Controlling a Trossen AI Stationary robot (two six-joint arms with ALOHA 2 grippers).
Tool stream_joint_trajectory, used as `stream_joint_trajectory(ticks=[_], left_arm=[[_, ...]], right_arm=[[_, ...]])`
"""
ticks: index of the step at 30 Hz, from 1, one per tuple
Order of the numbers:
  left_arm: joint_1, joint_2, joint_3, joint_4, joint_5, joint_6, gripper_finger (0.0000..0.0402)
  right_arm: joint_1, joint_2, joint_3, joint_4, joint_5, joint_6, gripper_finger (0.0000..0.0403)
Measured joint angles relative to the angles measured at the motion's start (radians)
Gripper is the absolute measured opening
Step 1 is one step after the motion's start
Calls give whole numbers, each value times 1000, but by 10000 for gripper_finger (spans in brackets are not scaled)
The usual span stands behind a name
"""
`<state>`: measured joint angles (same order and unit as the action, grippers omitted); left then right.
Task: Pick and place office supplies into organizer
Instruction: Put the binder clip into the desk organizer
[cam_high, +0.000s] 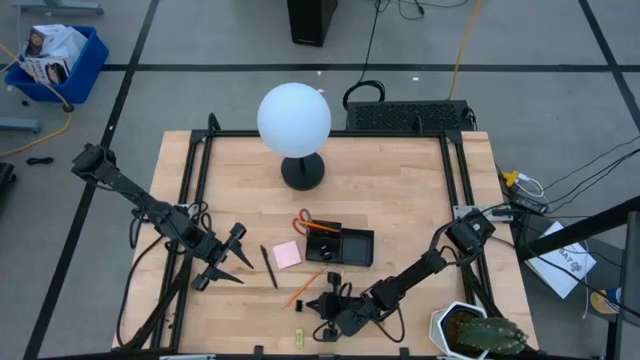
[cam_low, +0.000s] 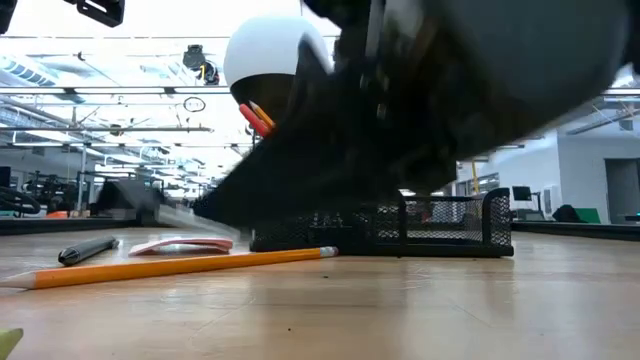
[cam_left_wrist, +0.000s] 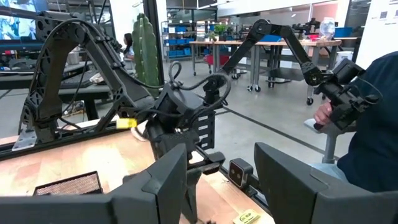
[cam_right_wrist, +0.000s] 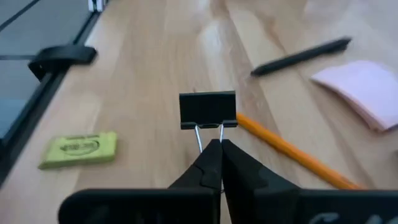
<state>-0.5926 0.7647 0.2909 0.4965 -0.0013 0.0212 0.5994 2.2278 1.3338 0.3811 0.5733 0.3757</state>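
The right gripper (cam_right_wrist: 220, 147) pinches a black binder clip (cam_right_wrist: 208, 110) by its wire handles; the yellow-green eraser's (cam_right_wrist: 79, 149) print is unreadable.

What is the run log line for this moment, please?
right gripper: shut on clip | left gripper: open, waiting | organizer: scissors inside

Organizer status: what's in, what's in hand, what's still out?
Done: the scissors stand in the organizer, handles up. In hand: the right claw is shut on a black binder clip, low over the table near its front edge. Left: the pencil, pen, pink sticky pad and yellow-green eraser lie on the table. The left claw waits open beside the pen.
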Motion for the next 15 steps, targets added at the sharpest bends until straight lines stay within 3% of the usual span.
stream_joint_trajectory(ticks=[10, 15], left_arm=[[0, 0, 0, 0, 0, -7, 196], [0, 0, 0, 1, 0, -7, 196]], right_arm=[[6, -7, 0, -11, 42, -22, 1], [7, -31, 0, -26, 117, -43, 1]])
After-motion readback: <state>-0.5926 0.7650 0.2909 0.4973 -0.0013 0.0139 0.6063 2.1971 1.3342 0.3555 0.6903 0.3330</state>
